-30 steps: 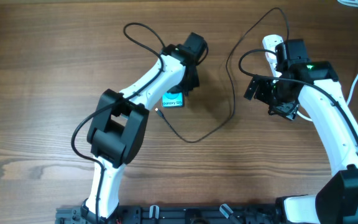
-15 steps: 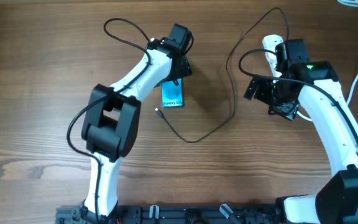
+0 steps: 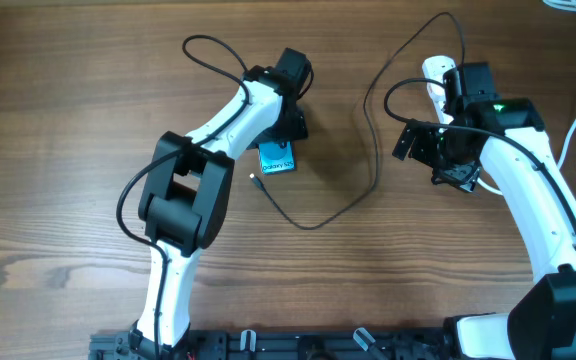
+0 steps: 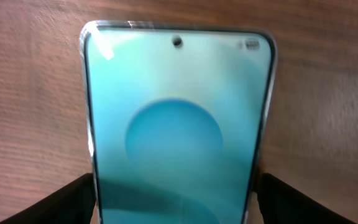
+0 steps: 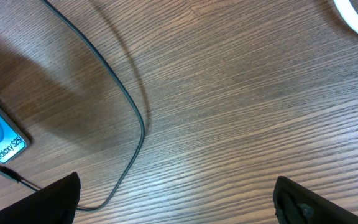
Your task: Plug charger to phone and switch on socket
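While the left gripper point(image 4: 178, 186) straddles the phone point(image 3: 278, 160) with a finger at each long edge, I cannot tell whether it pinches the phone or merely brackets it. The phone lies on the table point(image 3: 68, 100), its text end just beside the connector tip point(image 3: 255, 180) of the charger point(image 3: 313, 224). The right gripper point(image 5: 176, 186) hangs spread wide and empty near the socket point(image 3: 434, 70), well apart from that tip. A sideways drag by the left arm could shove the phone against the tip and knock it askew. A snag on the slack cable could pull the connector out of reach.
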Motion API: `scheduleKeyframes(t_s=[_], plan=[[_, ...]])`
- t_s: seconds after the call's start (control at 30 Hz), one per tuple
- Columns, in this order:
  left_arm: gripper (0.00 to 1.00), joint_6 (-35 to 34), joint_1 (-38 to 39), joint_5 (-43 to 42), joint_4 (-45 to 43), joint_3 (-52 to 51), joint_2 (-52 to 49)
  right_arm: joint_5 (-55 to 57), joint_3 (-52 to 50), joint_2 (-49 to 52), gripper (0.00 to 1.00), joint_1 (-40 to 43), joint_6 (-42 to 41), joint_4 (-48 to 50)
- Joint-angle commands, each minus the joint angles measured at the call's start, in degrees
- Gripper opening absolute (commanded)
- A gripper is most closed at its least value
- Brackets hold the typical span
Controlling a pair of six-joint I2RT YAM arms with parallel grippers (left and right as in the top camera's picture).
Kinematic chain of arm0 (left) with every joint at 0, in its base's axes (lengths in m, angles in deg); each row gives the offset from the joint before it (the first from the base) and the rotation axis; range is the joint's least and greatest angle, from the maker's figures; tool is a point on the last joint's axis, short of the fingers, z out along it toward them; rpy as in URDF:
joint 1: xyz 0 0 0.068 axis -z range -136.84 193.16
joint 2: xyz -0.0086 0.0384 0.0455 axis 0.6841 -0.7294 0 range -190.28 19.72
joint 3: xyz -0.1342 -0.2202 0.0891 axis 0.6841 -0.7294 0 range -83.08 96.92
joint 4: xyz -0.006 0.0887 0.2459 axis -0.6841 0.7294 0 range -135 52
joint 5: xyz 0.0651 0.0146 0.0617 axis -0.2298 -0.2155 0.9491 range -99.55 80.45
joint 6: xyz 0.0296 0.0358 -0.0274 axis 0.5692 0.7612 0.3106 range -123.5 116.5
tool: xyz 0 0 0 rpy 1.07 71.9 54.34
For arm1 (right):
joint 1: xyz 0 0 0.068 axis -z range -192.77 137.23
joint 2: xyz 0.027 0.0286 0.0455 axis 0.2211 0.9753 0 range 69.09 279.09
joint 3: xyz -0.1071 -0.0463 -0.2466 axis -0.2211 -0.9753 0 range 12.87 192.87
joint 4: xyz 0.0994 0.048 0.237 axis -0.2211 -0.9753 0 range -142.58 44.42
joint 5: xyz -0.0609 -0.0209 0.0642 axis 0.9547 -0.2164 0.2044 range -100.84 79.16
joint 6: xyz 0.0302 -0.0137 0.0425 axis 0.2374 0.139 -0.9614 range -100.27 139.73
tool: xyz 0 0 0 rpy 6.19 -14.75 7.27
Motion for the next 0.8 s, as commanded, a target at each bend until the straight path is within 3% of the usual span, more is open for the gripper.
scheduleKeyframes(t_s=[0.0, 0.17, 0.33, 0.4, 0.47, 0.6, 0.77], plan=[[0.81, 4.52, 2.38, -1.42, 1.31, -0.63, -1.79, -0.28, 0.04, -0.17, 1.0, -0.28, -0.26, 0.13], [0.82, 4.33, 3.89, 0.55, 1.27, -0.63, -1.79, -0.26, 0.04, -0.17, 1.0, -0.28, -0.24, 0.09], [0.88, -0.76, 2.36, 1.22, 0.61, -0.63, -1.79, -0.26, 0.04, -0.17, 1.0, -0.28, -0.24, 0.11], [0.85, -5.18, 1.27, 1.14, 0.44, -0.63, -1.79, -0.26, 0.04, -0.17, 1.0, -0.28, -0.26, 0.09], [0.75, -6.6, 0.66, -0.26, 0.44, -0.63, -1.79, -0.26, 0.04, -0.17, 1.0, -0.28, -0.22, 0.07], [0.64, -4.46, 0.57, -3.17, 2.1, -0.63, -1.79, -0.26, 0.04, -0.17, 1.0, -0.28, -0.11, 0.07], [0.64, 4.13, 1.03, -2.86, 6.99, -0.63, -1.79, -0.26, 0.04, -0.17, 1.0, -0.28, -0.11, 0.11]])
